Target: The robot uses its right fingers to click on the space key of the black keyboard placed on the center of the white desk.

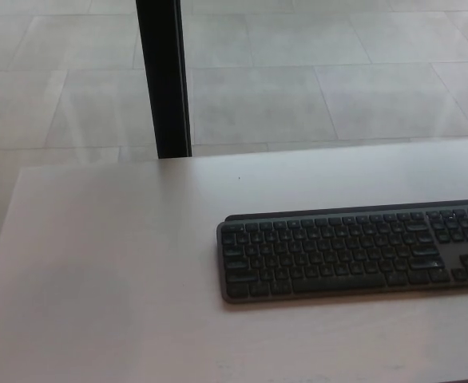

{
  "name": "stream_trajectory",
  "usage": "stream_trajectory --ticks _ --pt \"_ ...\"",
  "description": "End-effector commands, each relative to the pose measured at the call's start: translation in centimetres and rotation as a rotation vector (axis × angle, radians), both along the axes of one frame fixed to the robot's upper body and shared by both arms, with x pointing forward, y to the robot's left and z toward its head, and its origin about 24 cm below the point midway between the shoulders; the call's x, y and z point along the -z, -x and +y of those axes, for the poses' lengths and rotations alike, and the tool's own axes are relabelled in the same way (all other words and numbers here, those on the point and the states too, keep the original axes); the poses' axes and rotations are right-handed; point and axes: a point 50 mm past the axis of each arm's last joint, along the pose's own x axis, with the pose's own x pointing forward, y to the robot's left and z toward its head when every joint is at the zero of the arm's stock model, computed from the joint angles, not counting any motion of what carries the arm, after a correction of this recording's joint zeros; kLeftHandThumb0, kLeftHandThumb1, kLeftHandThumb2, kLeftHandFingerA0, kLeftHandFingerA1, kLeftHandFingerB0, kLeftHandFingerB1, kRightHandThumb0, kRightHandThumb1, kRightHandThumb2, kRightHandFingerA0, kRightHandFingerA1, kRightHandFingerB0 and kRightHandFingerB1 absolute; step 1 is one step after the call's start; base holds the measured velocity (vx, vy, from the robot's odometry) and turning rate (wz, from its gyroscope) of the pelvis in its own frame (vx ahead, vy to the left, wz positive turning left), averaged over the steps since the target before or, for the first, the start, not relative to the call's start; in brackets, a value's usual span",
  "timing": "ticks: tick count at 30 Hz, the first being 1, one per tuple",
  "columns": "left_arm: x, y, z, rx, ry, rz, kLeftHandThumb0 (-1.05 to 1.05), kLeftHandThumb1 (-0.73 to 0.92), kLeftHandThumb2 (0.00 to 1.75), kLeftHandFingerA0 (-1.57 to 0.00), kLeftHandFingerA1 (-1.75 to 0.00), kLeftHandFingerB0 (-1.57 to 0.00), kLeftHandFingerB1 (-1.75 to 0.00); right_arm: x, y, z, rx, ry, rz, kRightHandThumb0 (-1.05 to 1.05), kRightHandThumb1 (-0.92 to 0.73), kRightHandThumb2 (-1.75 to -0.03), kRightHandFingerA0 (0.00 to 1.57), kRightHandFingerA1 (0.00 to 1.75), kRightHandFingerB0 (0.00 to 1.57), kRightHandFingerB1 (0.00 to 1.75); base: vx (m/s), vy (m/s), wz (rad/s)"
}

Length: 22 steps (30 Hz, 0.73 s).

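Toward the right of the white desk lies the black keyboard, flat, its right end cut off by the picture's edge. Bare desktop spreads to its left and in front of it. Beyond the far edge stands a black post on a tiled floor. Neither hand shows, so their fingers cannot be judged.

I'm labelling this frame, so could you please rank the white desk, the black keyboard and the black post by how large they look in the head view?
1. White desk, the largest.
2. Black keyboard, cut off at the right edge.
3. Black post, though it stands farther off and runs out of the top of the picture, so ranks 2 and 3 are unsure.
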Motion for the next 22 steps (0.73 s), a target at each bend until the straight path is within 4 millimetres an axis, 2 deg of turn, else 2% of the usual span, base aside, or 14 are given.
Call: stream_trajectory --ticks 1,2,3,4,5,6,8,10,15,16,17,20,21,22 --pt "-0.6 1.0 0.9 0.0 -0.045 0.016 -0.57 0.81 0.64 -0.71 -0.67 -0.58 -0.53 2.3 17.5 -16.5 0.566 -0.652 -0.427 -0.41 -0.53 -0.75 0.98 1.4 0.67 0.67 0.0 0.0 0.0" --pt "-0.7 1.0 0.9 0.005 -0.05 0.022 -0.57 0.81 0.64 -0.71 -0.67 -0.58 -0.53 3.4 18.7 -17.0 0.622 -0.673 -0.445 -0.41 -0.53 -0.75 0.98 1.4 0.67 0.67 0.0 0.0 0.0" --pt "-0.6 0.9 0.8 0.003 -0.046 0.024 -0.57 0.81 0.64 -0.7 -0.67 -0.56 -0.52 4.8 19.8 -17.2 0.669 -0.681 -0.454 -0.43 -0.4 -0.97 1.33 1.35 0.62 0.76 0.0 0.0 0.0" --pt "-0.6 0.9 0.8 0.002 -0.04 0.011 -0.56 0.81 0.64 -0.7 -0.67 -0.55 -0.52 5.8 20.5 -17.4 0.701 -0.701 -0.467 -0.41 -0.51 -0.8 1.19 1.68 0.59 0.74 0.0 0.0 0.0" --pt "-0.6 0.9 0.8 0.001 -0.038 0.006 -0.56 0.81 0.64 -0.7 -0.67 -0.55 -0.52 6.3 20.9 -17.5 0.713 -0.716 -0.474 -0.41 -0.51 -0.8 1.19 1.68 0.59 0.74 0.0 0.0 0.0" --pt "-0.6 1.1 0.9 -0.027 -0.037 -0.002 -0.58 0.79 0.63 -0.73 -0.68 -0.58 -0.53 7.4 21.3 -17.3 0.742 -0.734 -0.493 -0.45 -0.39 -0.98 1.4 1.4 0.63 0.8 0.0 0.0 0.0" --pt "-0.6 1.1 0.9 -0.016 -0.052 0.016 -0.58 0.8 0.64 -0.75 -0.7 -0.57 -0.53 9.2 21.9 -17.5 0.809 -0.829 -0.502 -0.5 -0.57 -0.75 1.14 1.61 0.71 0.87 0.0 0.0 0.0" --pt "-0.6 1.2 0.9 -0.018 -0.045 0.013 -0.57 0.79 0.63 -0.74 -0.68 -0.57 -0.52 10.7 22.3 -17.4 0.86 -0.878 -0.492 -0.48 -0.41 -0.97 1.4 1.42 0.96 1.04 0.0 0.0 0.0" --pt "-0.4 1.5 0.9 -0.026 -0.035 0.021 -0.56 0.79 0.64 -0.75 -0.66 -0.56 -0.51 15.0 22.6 -16.4 0.897 -1.026 -0.542 -0.48 -0.57 -0.77 1.07 1.59 0.63 0.92 0.0 0.0 0.0" --pt "-0.3 1.6 0.8 -0.03 -0.033 0.02 -0.56 0.79 0.63 -0.75 -0.68 -0.57 -0.52 15.9 22.7 -16.1 0.913 -1.041 -0.528 -0.45 -0.56 -0.77 1.15 1.63 0.66 0.95 0.0 0.0 0.0" --pt "-0.2 1.6 0.7 -0.025 -0.037 0.028 -0.56 0.79 0.64 -0.75 -0.69 -0.57 -0.53 17.4 22.6 -15.5 0.897 -1.085 -0.535 -0.44 -0.42 -0.98 1.35 1.4 1.02 1.13 0.0 0.0 0.0" --pt "-0.1 1.6 0.6 -0.014 -0.04 0.038 -0.57 0.8 0.64 -0.74 -0.68 -0.57 -0.52 19.6 22.4 -14.9 0.907 -1.21 -0.529 -0.44 -0.45 -0.98 1.31 1.4 0.92 1.1 0.0 0.0 0.0" --pt "-0.1 1.6 0.6 -0.015 -0.038 0.041 -0.57 0.8 0.64 -0.74 -0.68 -0.57 -0.52 20.6 22.3 -14.4 0.913 -1.223 -0.491 -0.35 -0.58 -0.81 1.11 1.75 0.81 1.35 0.0 0.0 0.0" --pt "-0.1 1.6 0.6 -0.016 -0.038 0.041 -0.57 0.8 0.64 -0.73 -0.67 -0.56 -0.51 21.2 22.1 -14.0 0.925 -1.23 -0.441 -0.39 -0.59 -0.84 1.14 1.75 0.8 1.22 0.0 0.0 0.0"
